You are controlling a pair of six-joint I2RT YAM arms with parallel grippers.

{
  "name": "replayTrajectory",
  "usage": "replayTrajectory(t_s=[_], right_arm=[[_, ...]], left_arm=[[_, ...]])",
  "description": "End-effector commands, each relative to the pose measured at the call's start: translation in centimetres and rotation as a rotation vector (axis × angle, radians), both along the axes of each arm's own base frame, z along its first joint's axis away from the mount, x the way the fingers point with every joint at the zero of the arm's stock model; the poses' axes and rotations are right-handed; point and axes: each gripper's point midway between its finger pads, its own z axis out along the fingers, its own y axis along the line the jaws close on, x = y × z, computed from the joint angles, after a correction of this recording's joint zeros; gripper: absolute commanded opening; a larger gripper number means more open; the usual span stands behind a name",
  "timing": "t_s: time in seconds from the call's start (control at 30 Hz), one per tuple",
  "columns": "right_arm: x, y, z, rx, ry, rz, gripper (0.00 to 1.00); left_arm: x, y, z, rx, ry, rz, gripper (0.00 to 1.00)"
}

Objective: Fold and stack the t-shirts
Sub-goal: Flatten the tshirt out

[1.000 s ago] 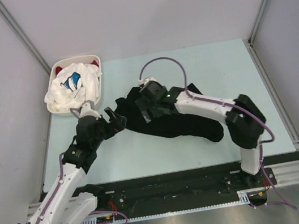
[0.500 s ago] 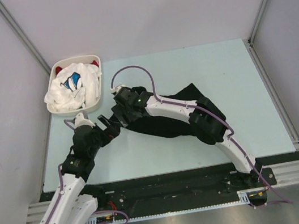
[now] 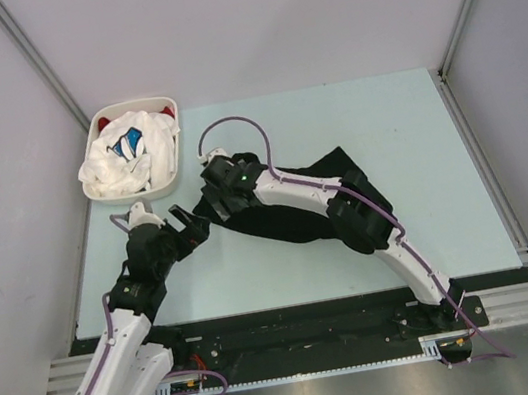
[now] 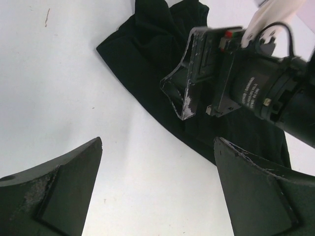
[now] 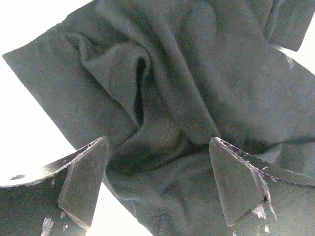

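Black t-shirt lies crumpled on the table, directly under the right claw and trailing back beneath that arm's forearm and elbow.

Vs a second ago:
- Right arm has swung left. Its claw is now at the shirt's left end, not mid-shirt, and the elbow has come in over the cloth.
- Left arm has pulled back slightly toward its base.
- Basket pile looks unchanged.

Claws:
- Right: jaws wide apart, straddling a raised fold of the shirt. The fingers are not pinched on it, so nothing is gripped.
- Left claw: fully spread and holding nothing. It hovers over bare table just short of the shirt's edge, tips facing the right claw, near but apart.

White oval basket sits beyond the left claw, well apart from the shirt. A white tee with blue print is heaped above its rim. Red cloth peeks out at the end farthest from the claw.

In the way: the right arm covers most of the shirt's middle, and the right claw sits between the left claw and the bulk of the cloth.
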Motion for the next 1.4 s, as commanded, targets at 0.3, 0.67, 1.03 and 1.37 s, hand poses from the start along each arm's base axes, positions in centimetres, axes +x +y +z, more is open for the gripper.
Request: replayTrajectory(t_s=[0.3, 0.67, 1.03, 1.37], right_arm=[[6.4, 3.9, 7.2, 0.182, -0.187, -0.046, 0.87], [9.1, 6.3, 1.9, 0.232, -0.175, -0.043, 0.71], [9.3, 3.3, 9.1, 0.166, -0.387, -0.142, 0.00], [2.5, -7.5, 32.2, 0.285, -0.680, -0.248, 0.00]], left_arm=[[0.8, 0.6, 1.4, -0.017, -0.059, 0.027, 1.00], [1.3, 0.8, 1.1, -0.008, -0.051, 0.029, 1.00], [1.5, 0.7, 0.6, -0.003, -0.038, 0.014, 1.00], [0.8, 0.4, 0.6, -0.025, -0.046, 0.001, 1.00]])
